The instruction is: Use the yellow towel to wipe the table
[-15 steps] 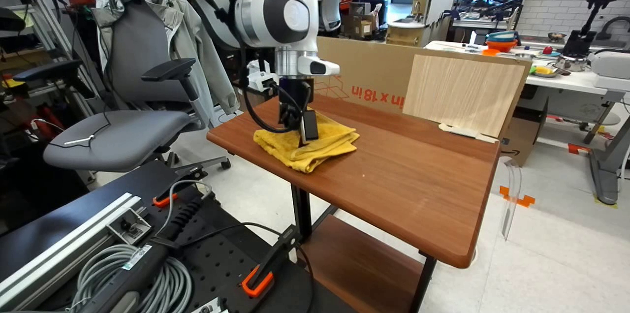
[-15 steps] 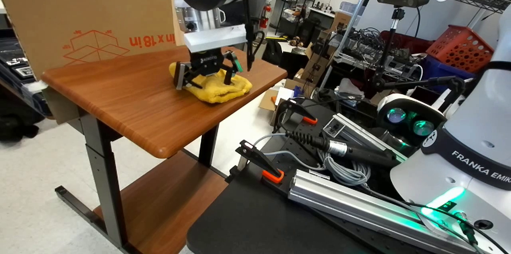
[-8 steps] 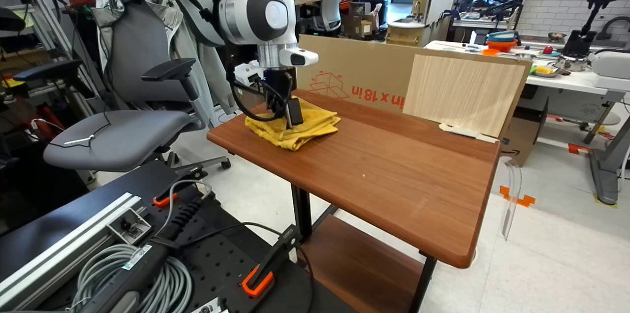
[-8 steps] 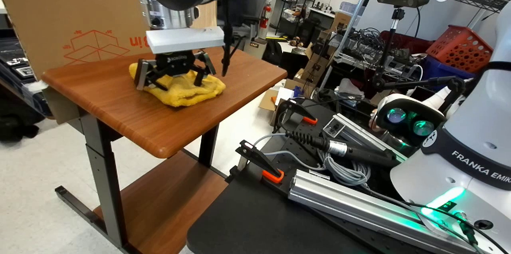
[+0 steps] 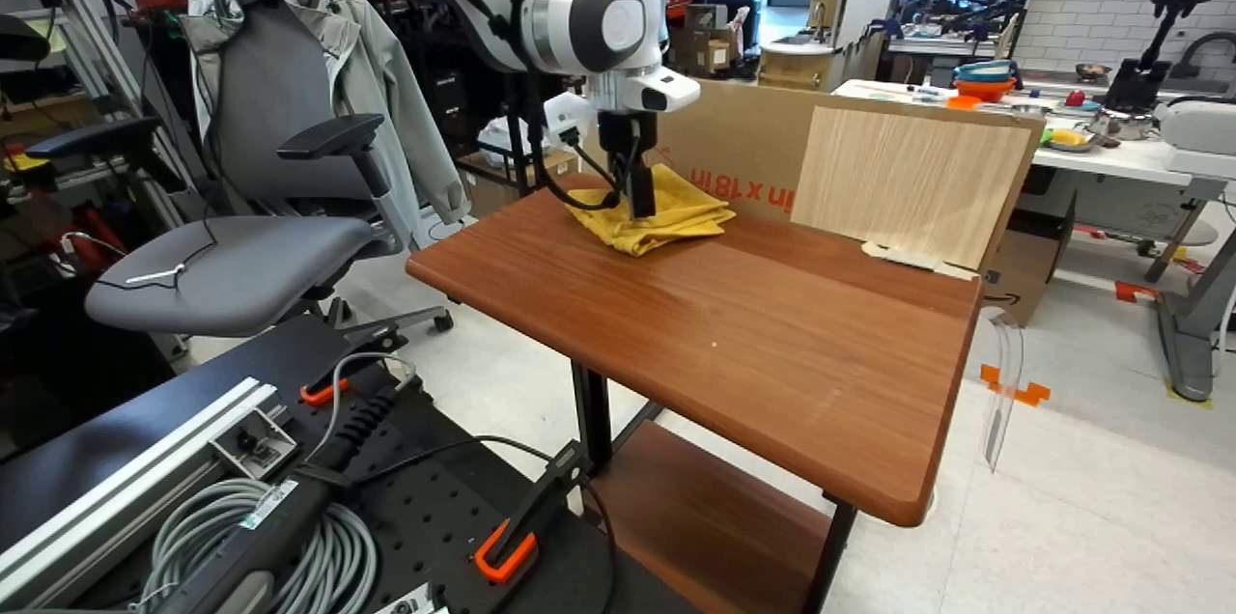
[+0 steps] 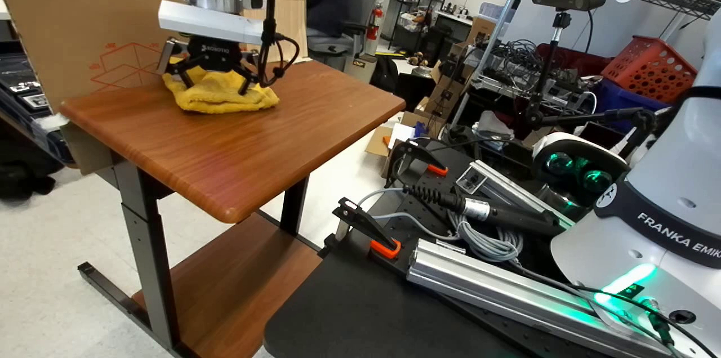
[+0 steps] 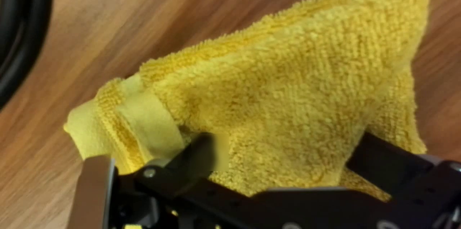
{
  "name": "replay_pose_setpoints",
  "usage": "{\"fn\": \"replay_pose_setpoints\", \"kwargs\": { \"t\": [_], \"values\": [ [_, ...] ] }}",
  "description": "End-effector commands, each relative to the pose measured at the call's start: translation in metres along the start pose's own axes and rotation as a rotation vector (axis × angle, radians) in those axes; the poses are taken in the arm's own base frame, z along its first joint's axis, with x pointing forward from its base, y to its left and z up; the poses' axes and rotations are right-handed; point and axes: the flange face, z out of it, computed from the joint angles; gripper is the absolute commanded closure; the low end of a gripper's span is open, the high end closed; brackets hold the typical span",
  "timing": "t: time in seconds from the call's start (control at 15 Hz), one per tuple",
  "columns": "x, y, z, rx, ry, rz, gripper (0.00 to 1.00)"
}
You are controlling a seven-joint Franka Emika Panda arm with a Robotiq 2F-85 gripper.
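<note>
1. One grey office chair (image 5: 232, 266) stands at the left for us in an exterior view, its seat smooth and rounded.
2. Nearer to us lies grey cable (image 5: 340, 546), looped into a loose coil on a black board (image 5: 435, 498) dotted with round holes.
3. Over the chair's back hangs a pale jacket (image 5: 377, 102), its cloth softly creased.
4. Next we meet a black clamp (image 5: 536, 510) with an orange pad.
5. Further along, the white, rounded arm (image 5: 546, 20) leads down to the black gripper (image 7: 282, 149). In the wrist view we see its jaws wide apart, looped cloth mounded between the fingertips (image 7: 385, 160).
6. Below it lies the yellow towel (image 7: 288, 77), folded in layers on the table (image 5: 772, 353), near the cardboard sheet (image 5: 763, 151) in both exterior views. Nubby pile covers most of it; towards the left of the wrist view runs a flat, smooth band.
7. We see reddish-brown wood grain and rounded corners on the table.
8. Behind, the cardboard sheet stands upright, plain brown, printed in red.
9. Further right, before the cardboard sheet, we have a pale rectangular panel (image 5: 912, 180) with fine straight grain.
</note>
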Motion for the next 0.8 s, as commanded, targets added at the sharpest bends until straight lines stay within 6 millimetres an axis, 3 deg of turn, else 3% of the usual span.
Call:
{"fn": "replay_pose_setpoints", "kwargs": {
  "t": [0.0, 0.33, 0.47, 0.6, 0.73],
  "values": [
    [0.045, 0.048, 0.013, -0.016, -0.105, 0.124, 0.00],
    [0.115, 0.168, 0.018, -0.033, -0.079, 0.357, 0.00],
    [0.135, 0.212, 0.018, -0.050, -0.078, 0.437, 0.00],
    [0.147, 0.240, 0.008, -0.045, -0.081, 0.477, 0.00],
    [0.156, 0.254, -0.012, 0.000, -0.063, 0.500, 0.00]
  ]
}}
